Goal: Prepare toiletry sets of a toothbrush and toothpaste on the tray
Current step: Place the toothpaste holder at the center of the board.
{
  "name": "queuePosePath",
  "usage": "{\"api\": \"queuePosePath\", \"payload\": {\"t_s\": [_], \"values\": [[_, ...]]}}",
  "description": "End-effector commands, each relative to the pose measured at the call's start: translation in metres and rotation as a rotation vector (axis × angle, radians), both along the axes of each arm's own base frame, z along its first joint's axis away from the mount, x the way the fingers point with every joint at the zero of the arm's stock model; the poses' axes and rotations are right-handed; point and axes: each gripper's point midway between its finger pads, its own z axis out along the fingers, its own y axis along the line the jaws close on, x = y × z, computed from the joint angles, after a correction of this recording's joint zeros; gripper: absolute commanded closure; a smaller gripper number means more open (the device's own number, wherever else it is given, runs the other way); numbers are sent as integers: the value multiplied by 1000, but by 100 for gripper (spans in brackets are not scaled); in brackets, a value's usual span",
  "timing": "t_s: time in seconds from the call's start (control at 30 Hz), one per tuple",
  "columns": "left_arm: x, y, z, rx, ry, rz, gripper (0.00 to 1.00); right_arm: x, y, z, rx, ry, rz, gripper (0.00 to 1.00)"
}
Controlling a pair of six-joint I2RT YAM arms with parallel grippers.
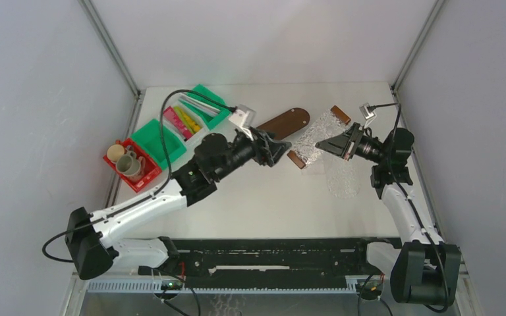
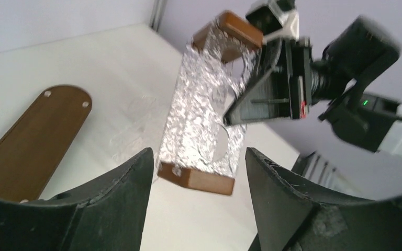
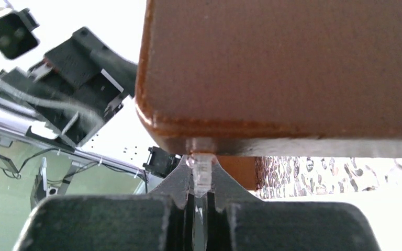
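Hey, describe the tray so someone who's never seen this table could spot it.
Look to the far middle of the white table. The tray is there, with its clear edge pinched in the right gripper. Unlike the plain brown oval board lying beside it, it has a glittery see-through panel with a brown wooden bar at each end.
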Motion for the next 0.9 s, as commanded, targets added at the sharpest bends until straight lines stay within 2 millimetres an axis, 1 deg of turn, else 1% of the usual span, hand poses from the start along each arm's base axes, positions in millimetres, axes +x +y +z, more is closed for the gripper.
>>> {"api": "queuePosePath", "payload": {"t_s": [0.0, 0.13, 0.27, 0.3, 0.33, 0.47, 0.63, 0.87], "values": [[1, 10, -27, 370, -30, 165, 31, 12, -4, 4, 9, 2, -66, 100], [-12, -12, -32, 521, -49, 113, 32, 16, -5, 0, 11, 30, -82, 100], [-20, -38, -28, 580, -70, 40, 34, 17, -6, -3, 12, 46, -88, 100], [-19, -45, -31, 594, -63, 23, 35, 18, -6, -4, 12, 49, -91, 100], [-20, -52, -26, 593, -63, 0, 36, 19, -6, -5, 13, 53, -91, 100], [-21, -73, -27, 637, -37, -71, 42, 20, -6, -7, 12, 63, -95, 100], [-17, -91, -31, 682, -11, -103, 43, 21, -5, -9, 10, 68, -94, 100], [-6, -103, -47, 763, 4, -95, 43, 21, -5, -10, 10, 71, -92, 100]]}}
